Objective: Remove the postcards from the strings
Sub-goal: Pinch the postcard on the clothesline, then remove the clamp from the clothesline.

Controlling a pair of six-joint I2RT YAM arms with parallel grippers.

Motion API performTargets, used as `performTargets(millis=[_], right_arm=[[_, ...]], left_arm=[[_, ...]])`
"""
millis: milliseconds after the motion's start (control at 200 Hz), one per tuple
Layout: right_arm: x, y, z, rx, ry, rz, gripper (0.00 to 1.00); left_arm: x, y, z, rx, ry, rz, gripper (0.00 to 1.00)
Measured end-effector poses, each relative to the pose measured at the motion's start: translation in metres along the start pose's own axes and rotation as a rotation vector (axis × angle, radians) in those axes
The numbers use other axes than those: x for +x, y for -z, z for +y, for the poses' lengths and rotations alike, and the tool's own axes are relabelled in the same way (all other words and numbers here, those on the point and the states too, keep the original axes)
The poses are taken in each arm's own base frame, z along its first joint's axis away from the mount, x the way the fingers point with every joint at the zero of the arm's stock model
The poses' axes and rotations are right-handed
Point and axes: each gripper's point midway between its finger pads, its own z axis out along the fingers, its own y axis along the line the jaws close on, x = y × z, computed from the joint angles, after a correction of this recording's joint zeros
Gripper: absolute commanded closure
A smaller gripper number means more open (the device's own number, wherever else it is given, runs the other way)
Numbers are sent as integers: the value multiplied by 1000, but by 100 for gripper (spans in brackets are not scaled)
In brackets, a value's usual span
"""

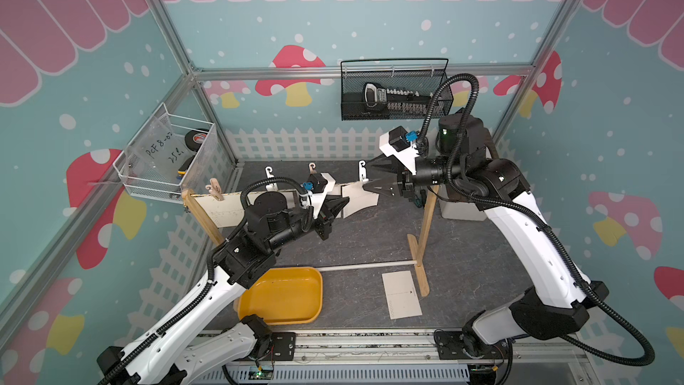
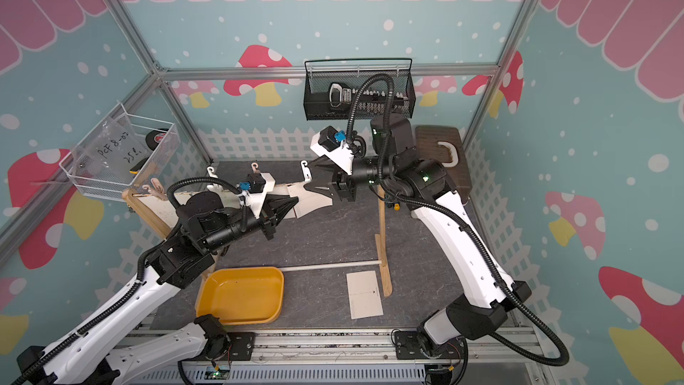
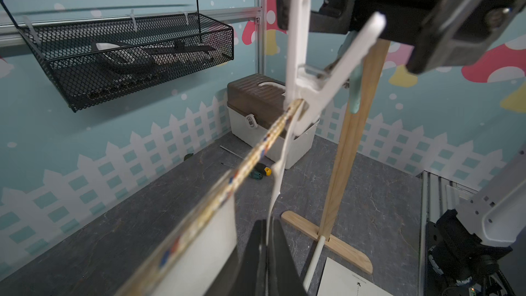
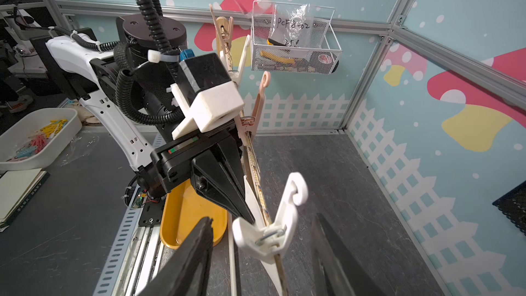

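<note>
The string [image 3: 256, 155] runs between two wooden posts [image 1: 425, 224]. Postcards hang from it under clothespins. My left gripper [image 1: 342, 201] is shut on the lower edge of the rightmost hanging postcard [image 1: 357, 198], whose thin edge [image 3: 277, 175] bends up from the jaws [image 3: 267, 223]. A white clothespin [image 4: 287, 206] pins this card to the string. My right gripper [image 4: 263, 219] stands open with a finger on each side of that clothespin, not touching it. Another postcard [image 1: 222, 212] hangs at the left end. One postcard [image 1: 401, 294] lies flat on the table.
A yellow tray [image 1: 281, 296] sits at the front under my left arm. A white rod [image 1: 366, 265] joins the posts' feet. More clothespins [image 1: 269, 172] sit on the string. A lidded box [image 3: 256, 101] and a screwdriver [image 3: 260, 170] are behind the right post.
</note>
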Motion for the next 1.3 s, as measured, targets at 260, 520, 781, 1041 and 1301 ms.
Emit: performTargets(millis=[260,520,781,1041,1301], right_arm=[[7,-9,-4,-11,1,16,56],[2,-8,-2,-12,27,9,66],[2,-8,-3,-10,38,9,76],[-1,-9,-2,-10,53,-1,83],[-8,-9,-5,7,79,-26,87]], left_arm=[[-1,0,-3,26,13,-3,100],[-2,0,-3,42,29,-7,100],[4,-5,-1,48,68,11,100],[5,-6,0,49,75,16,100],[7,-6,-5,78,78,24,100]])
